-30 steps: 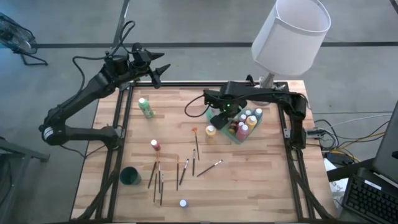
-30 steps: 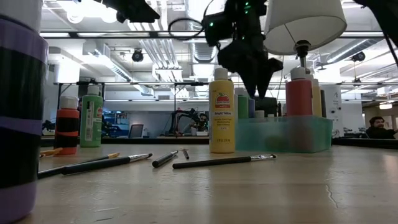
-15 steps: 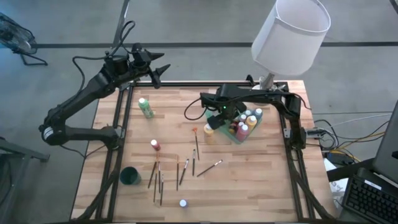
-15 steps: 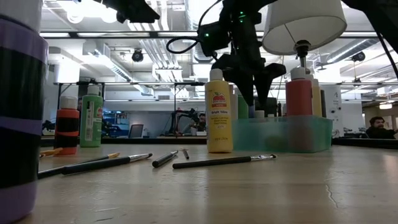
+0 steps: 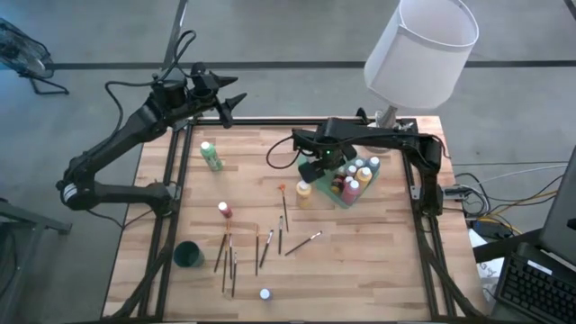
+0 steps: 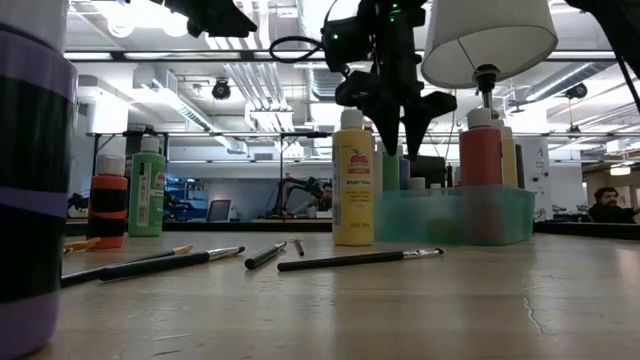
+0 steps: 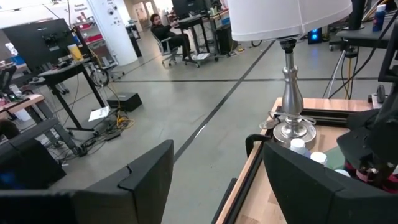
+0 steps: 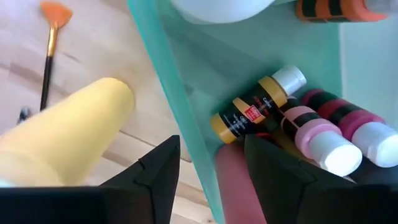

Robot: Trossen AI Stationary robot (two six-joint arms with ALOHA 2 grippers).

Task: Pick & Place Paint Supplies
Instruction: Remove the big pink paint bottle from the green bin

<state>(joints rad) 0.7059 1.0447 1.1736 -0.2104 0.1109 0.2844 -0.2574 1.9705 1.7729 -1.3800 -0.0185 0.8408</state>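
My right gripper (image 5: 317,171) points down, open, over the left end of the translucent green tray (image 5: 340,202), which holds several paint bottles (image 5: 358,175). In its wrist view the fingers (image 8: 149,177) straddle the tray wall (image 8: 180,81) without touching anything. A yellow bottle (image 5: 304,190) stands upright on the table just left of the tray. A green bottle (image 5: 211,155), a red bottle (image 5: 224,210), a white-capped bottle (image 5: 265,293) and several brushes (image 5: 261,247) sit on the table. My left gripper (image 5: 236,101) waits open, raised over the far left edge.
A dark green cup (image 5: 188,254) stands near the left front. A lamp with a white shade (image 5: 418,54) stands at the far right corner, its shade above the tray. A purple-and-black bottle (image 6: 30,170) looms close in the low view. Bare wood lies at the right front.
My right gripper has rolled about its downward-pointing line, so its two fingers now show spread apart in the low view. It swung a little toward the yellow bottle and back, staying over the tray's left end.
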